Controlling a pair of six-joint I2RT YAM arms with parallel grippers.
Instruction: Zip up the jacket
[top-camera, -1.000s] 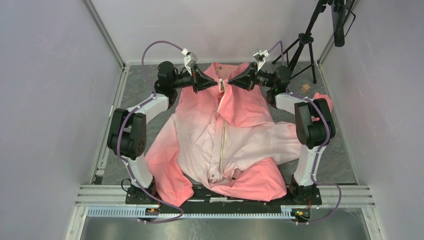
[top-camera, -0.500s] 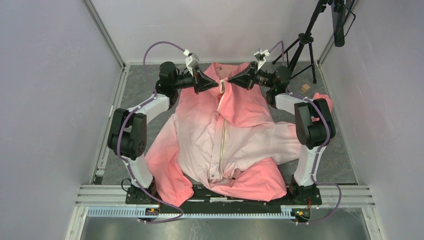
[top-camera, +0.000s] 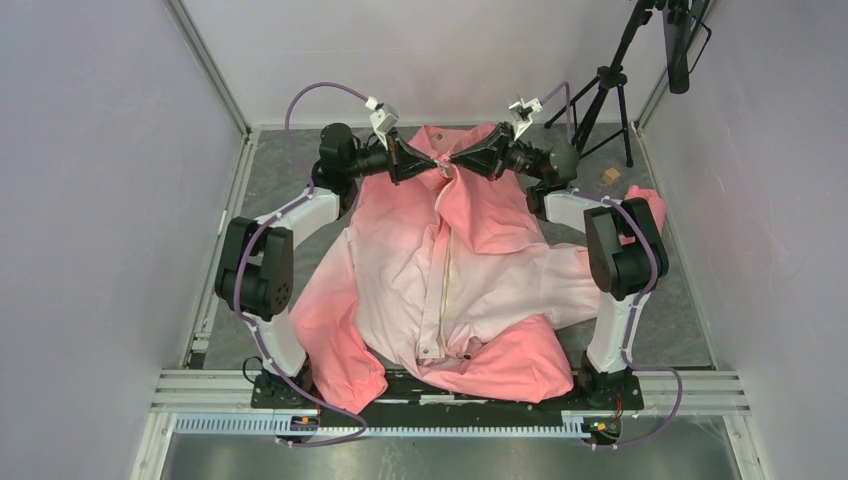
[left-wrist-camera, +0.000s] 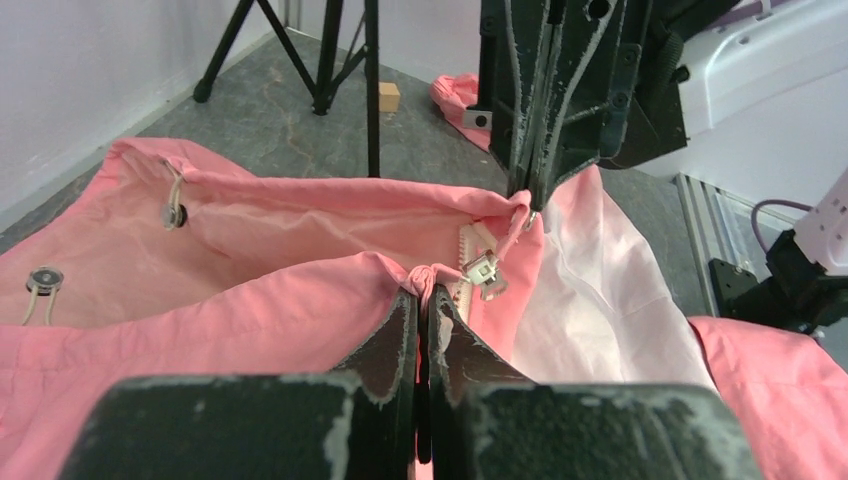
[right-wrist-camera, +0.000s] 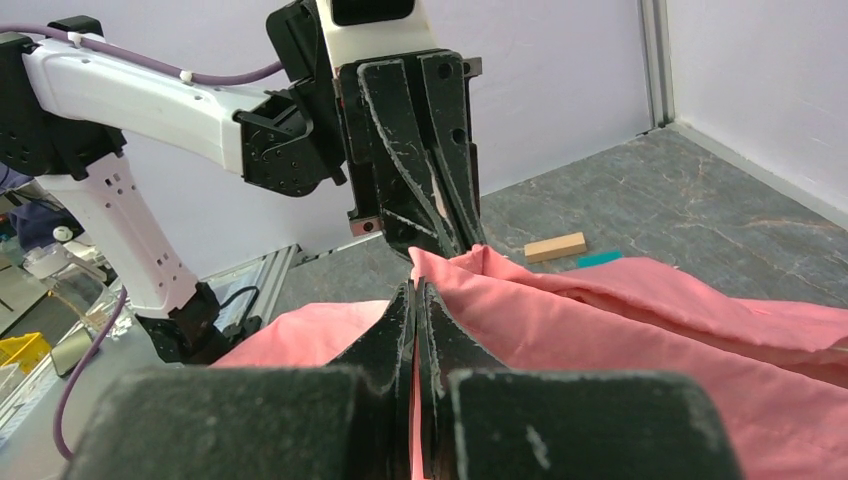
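Note:
The pink jacket (top-camera: 440, 280) lies spread on the grey table, collar far, its cream zipper strip (top-camera: 444, 275) running down the front. My left gripper (top-camera: 436, 168) is shut on the collar's left edge (left-wrist-camera: 425, 275), right by the metal zipper slider (left-wrist-camera: 482, 270) at the top of the zipper. My right gripper (top-camera: 452, 165) is shut on the collar's right edge (right-wrist-camera: 425, 262), facing the left gripper tip to tip. Both hold the collar slightly raised.
A black tripod (top-camera: 610, 75) stands at the back right. A small wooden block (top-camera: 610, 176) lies on the floor near it, also in the left wrist view. Pale walls close in on both sides. A metal rail (top-camera: 420, 400) runs along the near edge.
The right gripper has moved slightly up with the collar edges still pinched. The rest of the jacket has not shifted.

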